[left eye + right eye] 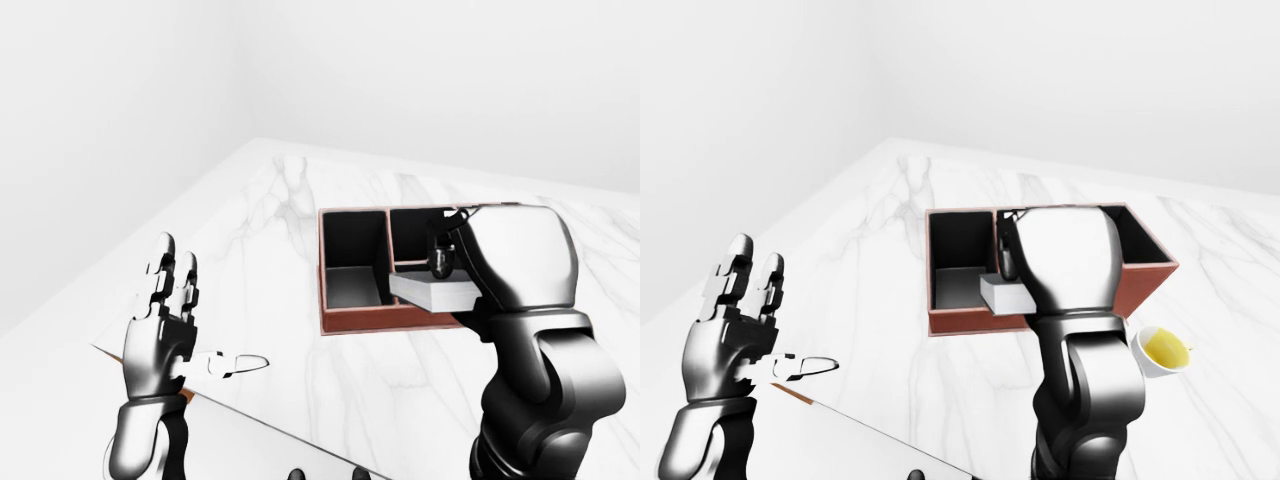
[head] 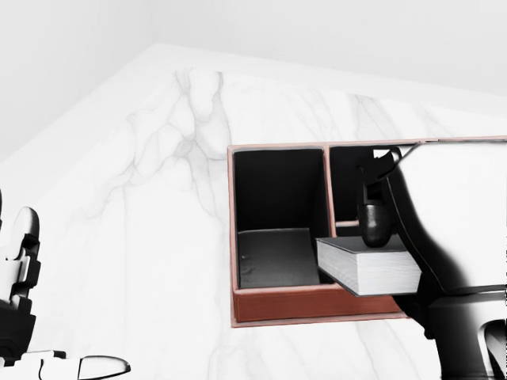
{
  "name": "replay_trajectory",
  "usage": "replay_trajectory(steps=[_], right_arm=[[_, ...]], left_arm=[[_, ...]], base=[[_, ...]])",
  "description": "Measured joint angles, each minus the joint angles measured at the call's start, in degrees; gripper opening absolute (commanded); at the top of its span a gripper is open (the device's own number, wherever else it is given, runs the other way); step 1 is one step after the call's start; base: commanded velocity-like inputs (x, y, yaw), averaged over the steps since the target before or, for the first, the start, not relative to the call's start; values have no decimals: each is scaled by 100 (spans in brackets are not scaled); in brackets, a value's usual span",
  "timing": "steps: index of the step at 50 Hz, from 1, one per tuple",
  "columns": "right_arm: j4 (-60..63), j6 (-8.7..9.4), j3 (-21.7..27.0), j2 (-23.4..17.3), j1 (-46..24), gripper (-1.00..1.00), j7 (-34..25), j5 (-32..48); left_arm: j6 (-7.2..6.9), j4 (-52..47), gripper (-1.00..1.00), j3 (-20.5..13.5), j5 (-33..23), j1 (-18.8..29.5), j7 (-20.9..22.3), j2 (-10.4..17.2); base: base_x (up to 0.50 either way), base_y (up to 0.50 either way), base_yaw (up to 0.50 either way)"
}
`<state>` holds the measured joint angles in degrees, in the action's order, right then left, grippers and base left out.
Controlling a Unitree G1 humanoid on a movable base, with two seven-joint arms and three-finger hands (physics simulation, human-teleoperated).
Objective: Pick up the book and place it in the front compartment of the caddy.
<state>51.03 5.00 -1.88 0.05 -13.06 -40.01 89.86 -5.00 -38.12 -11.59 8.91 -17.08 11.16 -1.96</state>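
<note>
A grey book (image 2: 368,265) with a dark cover lies flat in my right hand (image 2: 375,234). The fingers are shut on it, with the thumb on top. The book hangs over the lower right part of the red-brown caddy (image 2: 277,305) and sticks out past the caddy's lower rim. The caddy stands on the white marble table (image 2: 158,198). Its dark left compartment (image 2: 273,253) is bare, and another compartment shows at the upper right. My right arm hides the rest of the caddy. My left hand (image 1: 163,300) is open and held upright, far to the left of the caddy.
A white cup with yellow contents (image 1: 1162,351) stands on the table to the right of my right arm, below the caddy's right corner. The near edge of the white table crosses the bottom of the left-eye view.
</note>
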Motion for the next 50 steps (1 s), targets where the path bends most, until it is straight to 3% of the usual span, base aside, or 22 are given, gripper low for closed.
replay_trajectory(steps=[25,50], right_arm=[[-1751,0,313,-696,-2291,-100,0,-44],[-3855,0,404,-1255,-3638,-100,0,-301]], left_arm=[[0,-5,100,-24,6,17,9,2],[0,23,100,-9,-11,31,-5,9]], base=[[0,0,0],[0,0,0]])
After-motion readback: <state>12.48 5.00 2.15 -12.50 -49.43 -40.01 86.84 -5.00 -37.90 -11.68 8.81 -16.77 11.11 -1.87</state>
